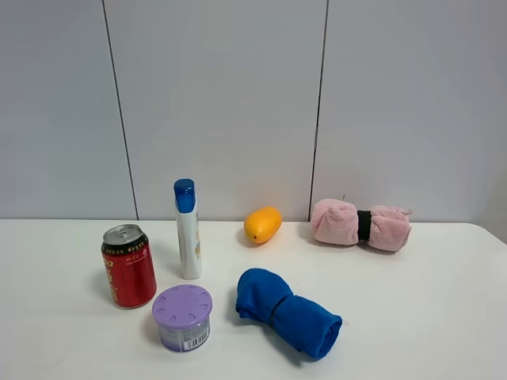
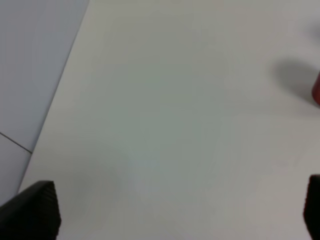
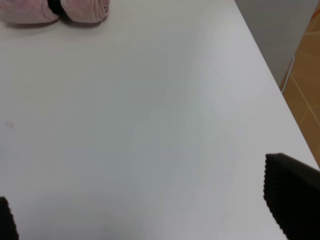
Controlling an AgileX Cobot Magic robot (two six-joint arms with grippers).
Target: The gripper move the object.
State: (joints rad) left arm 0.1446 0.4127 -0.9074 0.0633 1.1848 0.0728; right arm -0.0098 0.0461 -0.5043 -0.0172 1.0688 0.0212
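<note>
The lavender-purple round container (image 1: pixel 183 317) with a slotted domed lid and a barcode label stands on the white table (image 1: pixel 412 301) at the front left, just right of the red soda can (image 1: pixel 127 265). Neither arm shows in the exterior high view. In the left wrist view my left gripper (image 2: pixel 180 212) is open over bare table, only its black fingertips (image 2: pixel 35 210) showing; a red sliver of the can (image 2: pixel 316 90) is at the frame edge. In the right wrist view my right gripper (image 3: pixel 150 210) is open over bare table, and the container is out of sight.
A white bottle with a blue cap (image 1: pixel 187 229) stands behind the container. A rolled blue cloth (image 1: pixel 287 311) lies to its right. An orange fruit (image 1: pixel 262 224) and a rolled pink towel (image 1: pixel 360 225) (image 3: pixel 55 10) lie at the back. The table's right edge (image 3: pixel 270 80) drops to a wooden floor.
</note>
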